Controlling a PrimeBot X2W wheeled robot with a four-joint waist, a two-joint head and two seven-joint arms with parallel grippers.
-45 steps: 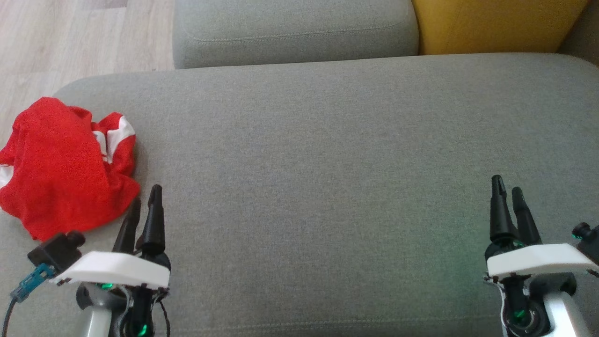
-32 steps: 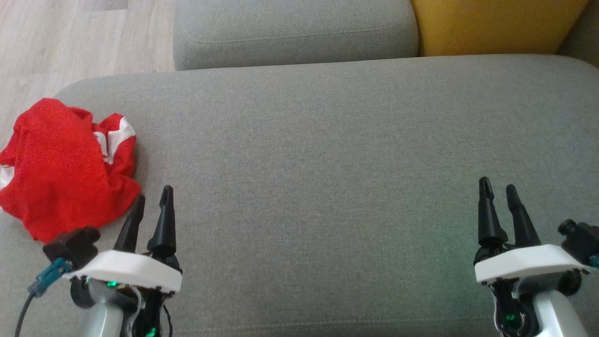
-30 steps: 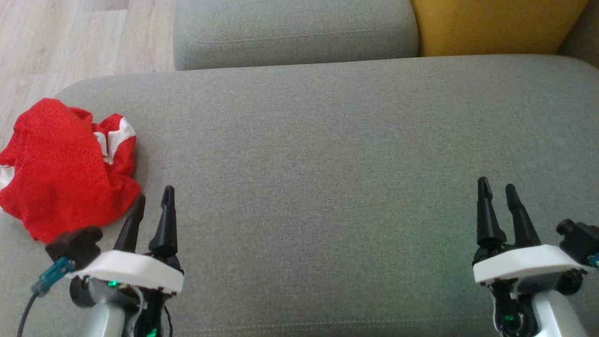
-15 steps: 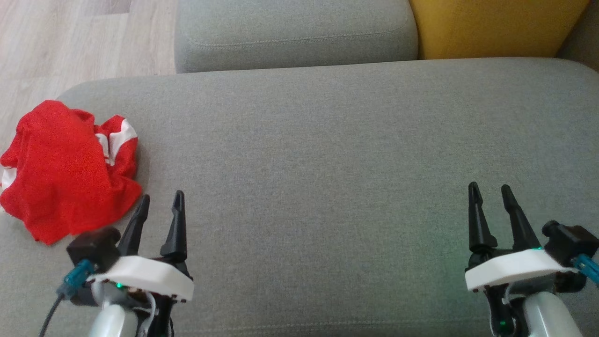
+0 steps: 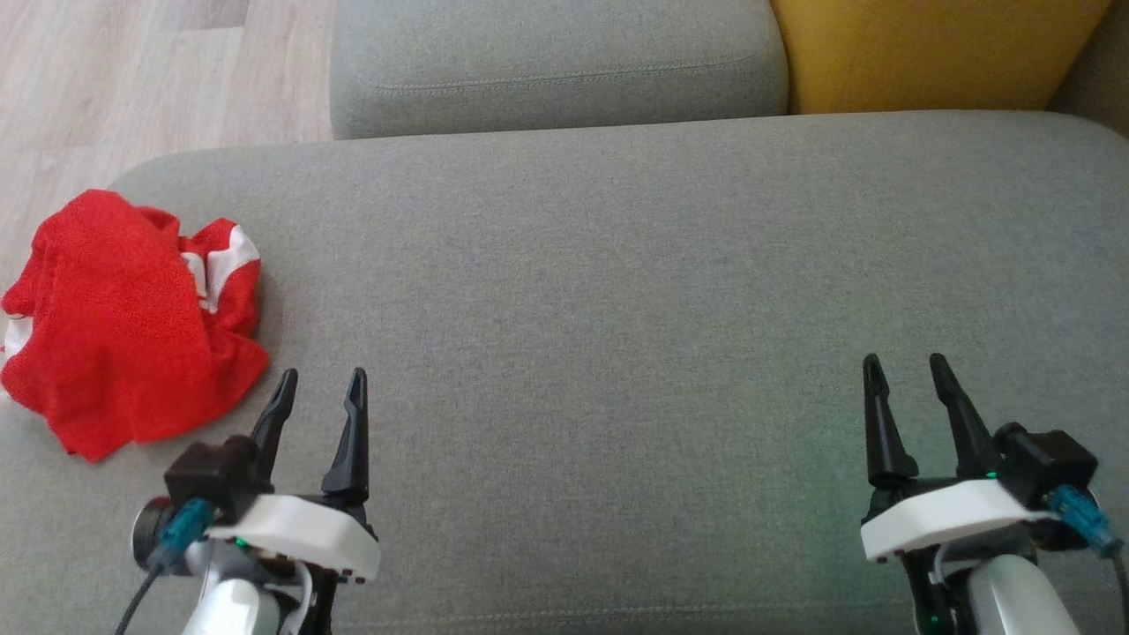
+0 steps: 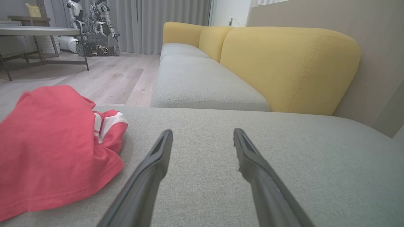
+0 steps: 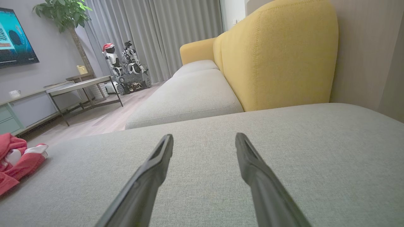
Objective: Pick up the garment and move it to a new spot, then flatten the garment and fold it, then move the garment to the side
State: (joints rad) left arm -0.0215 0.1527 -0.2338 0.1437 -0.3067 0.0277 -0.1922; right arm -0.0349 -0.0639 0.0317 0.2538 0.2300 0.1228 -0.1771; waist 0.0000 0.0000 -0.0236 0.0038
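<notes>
Both grippers have slid inward and lower in the head view; left gripper (image 5: pixel 321 377) and right gripper (image 5: pixel 905 362) stand spread wide, grasping nothing; the garment (image 5: pixel 123 326), a crumpled red heap with white stripes, lies on the grey cushion (image 5: pixel 617 291) just left of the left gripper, apart from it; its cut is hard to make out; writing on the far screen (image 7: pixel 14 37) is unreadable.
</notes>
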